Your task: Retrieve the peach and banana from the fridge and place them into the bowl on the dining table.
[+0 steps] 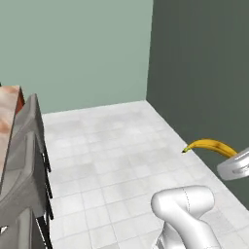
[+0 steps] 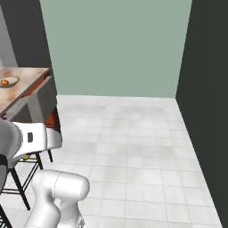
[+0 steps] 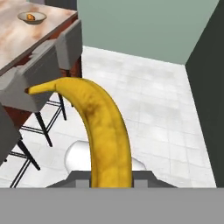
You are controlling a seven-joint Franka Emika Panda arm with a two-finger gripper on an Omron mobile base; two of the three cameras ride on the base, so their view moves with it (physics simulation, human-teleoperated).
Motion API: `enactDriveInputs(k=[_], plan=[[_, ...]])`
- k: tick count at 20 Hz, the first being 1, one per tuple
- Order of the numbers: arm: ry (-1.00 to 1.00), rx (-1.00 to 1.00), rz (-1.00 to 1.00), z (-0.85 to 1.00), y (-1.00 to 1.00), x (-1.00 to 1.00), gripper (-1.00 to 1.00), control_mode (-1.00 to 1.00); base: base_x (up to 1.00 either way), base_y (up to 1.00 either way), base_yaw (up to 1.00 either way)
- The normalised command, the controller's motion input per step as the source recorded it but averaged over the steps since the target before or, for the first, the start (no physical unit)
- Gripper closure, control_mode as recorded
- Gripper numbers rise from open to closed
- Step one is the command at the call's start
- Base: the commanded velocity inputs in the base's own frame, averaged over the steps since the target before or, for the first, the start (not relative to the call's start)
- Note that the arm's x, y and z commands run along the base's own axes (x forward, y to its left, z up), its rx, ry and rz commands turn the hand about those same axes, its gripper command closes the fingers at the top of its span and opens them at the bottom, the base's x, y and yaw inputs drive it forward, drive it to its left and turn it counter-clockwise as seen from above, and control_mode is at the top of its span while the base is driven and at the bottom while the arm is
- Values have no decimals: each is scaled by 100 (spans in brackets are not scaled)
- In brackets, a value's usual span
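The curved yellow banana (image 3: 105,127) rises from between the dark fingers of my gripper (image 3: 111,176), which is shut on its lower end. In the left base view the banana (image 1: 210,145) sticks out leftward from the hand at the right edge, high above the floor. The tan bowl (image 3: 32,17) sits far off on the marbled dining table (image 3: 17,43), with the small orange peach (image 3: 29,17) inside it. The bowl (image 2: 9,82) and the peach (image 2: 4,82) also appear at the left of the right base view, on the table (image 2: 29,75). The fridge is out of view.
Grey chairs (image 1: 24,146) (image 3: 43,72) line the table's near side on thin black legs. A pale tiled floor (image 1: 112,155) stretches ahead to a green wall (image 2: 116,44). A dark wall (image 1: 204,73) runs along the right.
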Motion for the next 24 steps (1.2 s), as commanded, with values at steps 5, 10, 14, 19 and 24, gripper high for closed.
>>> enactDriveInputs(k=[5,10,14,19,24], plan=[[0,0,0,0,0,0,100,100,100,-6,46],[0,0,0,0,0,0,100,100,100,-19,46],[0,0,0,0,0,0,100,100,100,-30,46],[0,0,0,0,0,0,100,100,100,-35,46],[0,0,0,0,0,0,100,100,100,-34,48]])
